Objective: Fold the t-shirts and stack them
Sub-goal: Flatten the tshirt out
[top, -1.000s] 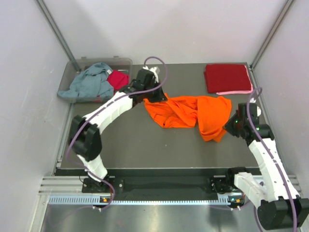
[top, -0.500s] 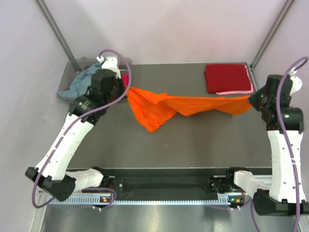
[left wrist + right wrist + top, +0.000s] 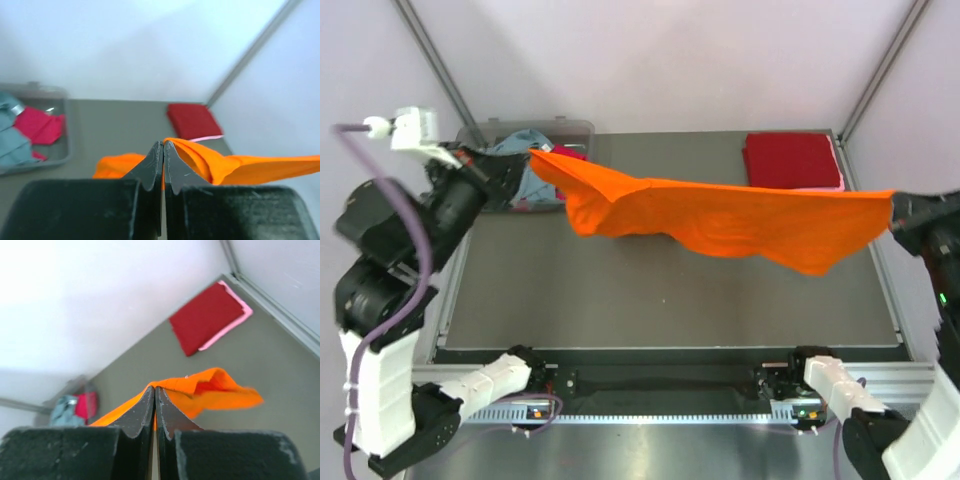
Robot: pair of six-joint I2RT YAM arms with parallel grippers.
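A bright orange t-shirt (image 3: 740, 215) hangs stretched in the air above the table, spread wide from left to right. My left gripper (image 3: 527, 157) is shut on its left corner, close to the bin. The jaws of the left gripper (image 3: 163, 145) pinch orange cloth (image 3: 225, 165). My right gripper (image 3: 897, 207) is shut on the shirt's right corner at the table's right edge. In the right wrist view that gripper (image 3: 154, 389) clamps the orange hem (image 3: 210, 387). A folded dark red t-shirt (image 3: 792, 160) lies on a pink one (image 3: 810, 189) at the back right.
A clear plastic bin (image 3: 575, 126) stands at the back left, with a grey-blue t-shirt (image 3: 525, 140) and a magenta t-shirt (image 3: 570, 152) in it. My raised left arm (image 3: 390, 230) covers part of the bin. Metal frame posts and white walls close in both sides.
Both arms rose and pulled further apart. The orange t-shirt came off the table and went from a sagging band to a wide taut sheet.
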